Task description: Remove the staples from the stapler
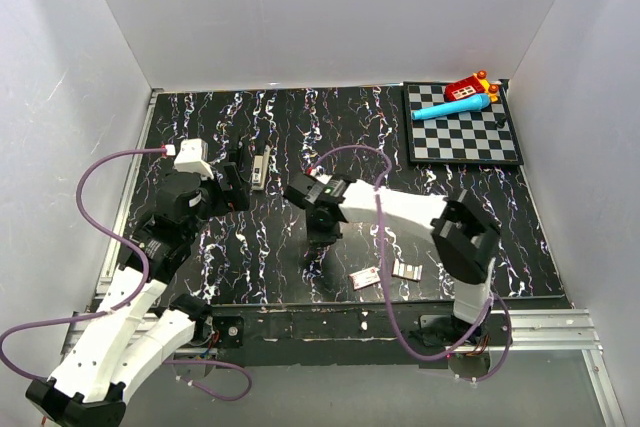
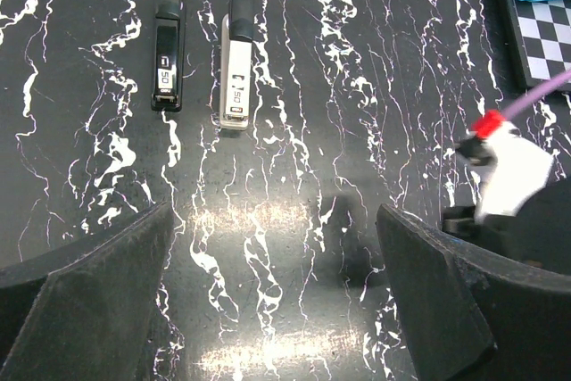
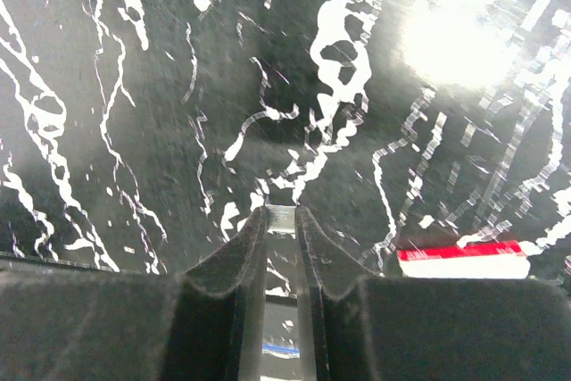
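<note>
Right wrist: a staple strip [image 3: 280, 214] is pinched edge-on in the narrowed right gripper [image 3: 281, 229] and could be lost or crumbled; two staplers are seen in the left wrist view, below the wide left gripper [image 2: 275, 220].

Bright overhead light; glare on glossy table [image 3: 464, 42]; right hand [image 3: 282, 220] dark, soft-focus foreground.

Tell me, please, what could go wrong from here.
1. The right gripper pinches a thin silvery strip, probably staples, only at its fingertips. The strip might slip out or break apart and scatter on the table.
2. The left gripper hangs wide open just short of the two staplers, a dark one beside a silver one. Coming down carelessly could knock either stapler away.
</note>
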`<state>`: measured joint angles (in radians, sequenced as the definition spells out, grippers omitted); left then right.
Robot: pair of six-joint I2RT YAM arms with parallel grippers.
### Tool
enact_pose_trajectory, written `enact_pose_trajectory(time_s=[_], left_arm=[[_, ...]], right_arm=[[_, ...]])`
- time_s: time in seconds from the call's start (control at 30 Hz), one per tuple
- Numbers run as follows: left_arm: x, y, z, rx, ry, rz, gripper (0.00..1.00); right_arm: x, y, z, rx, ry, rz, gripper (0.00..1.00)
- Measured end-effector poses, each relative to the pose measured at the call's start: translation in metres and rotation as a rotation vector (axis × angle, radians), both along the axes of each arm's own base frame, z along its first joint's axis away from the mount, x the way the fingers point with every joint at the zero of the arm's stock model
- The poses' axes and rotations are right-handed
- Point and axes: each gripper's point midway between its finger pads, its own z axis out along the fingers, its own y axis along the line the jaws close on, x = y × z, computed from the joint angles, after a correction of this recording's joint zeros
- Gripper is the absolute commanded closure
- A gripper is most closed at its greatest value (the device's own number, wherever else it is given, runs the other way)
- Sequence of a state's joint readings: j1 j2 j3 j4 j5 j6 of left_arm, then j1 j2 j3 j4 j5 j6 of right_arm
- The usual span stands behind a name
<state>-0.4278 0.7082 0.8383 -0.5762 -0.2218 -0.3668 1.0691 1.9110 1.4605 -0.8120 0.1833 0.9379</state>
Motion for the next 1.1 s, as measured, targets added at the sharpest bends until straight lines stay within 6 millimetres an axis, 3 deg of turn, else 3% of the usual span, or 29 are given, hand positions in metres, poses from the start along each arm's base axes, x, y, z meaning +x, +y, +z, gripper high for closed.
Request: enact_pose_trajectory(time_s=[0.13,0.23,0.47,0.6,0.77,0.93,1.1], left_arm=[[0.001,0.000,-0.002,0.003,0.006,0.000,0.02],[0.001,0.000,-0.002,0.004,0.008,0.000,0.02],[0.002,-0.001,-0.004,0.008,0.016,0.001,0.02],[0.003,-0.001,-0.007,0.012,0.025,0.001,0.02],[0.004,-0.001,-0.009,0.017,0.034,0.002,0.02],[0.005,-0.002,-0.010,0.019,0.037,0.003,0.02],[0.007,-0.002,-0.014,0.025,0.051,0.003,0.02]], right_arm=[[-0.003,-0.021,0.027,0.032,-0.064,-0.017,0.89],[-0.007,-0.040,0.037,0.042,-0.092,-0.040,0.89],[-0.022,-0.108,0.016,-0.034,-0.085,-0.135,0.89],[-0.026,-0.137,0.014,-0.044,-0.097,-0.191,0.89],[-0.029,-0.159,0.012,-0.035,-0.104,-0.247,0.89],[-0.033,-0.181,-0.003,-0.073,-0.079,-0.297,0.89],[-0.033,-0.192,-0.012,-0.085,-0.067,-0.329,0.89]])
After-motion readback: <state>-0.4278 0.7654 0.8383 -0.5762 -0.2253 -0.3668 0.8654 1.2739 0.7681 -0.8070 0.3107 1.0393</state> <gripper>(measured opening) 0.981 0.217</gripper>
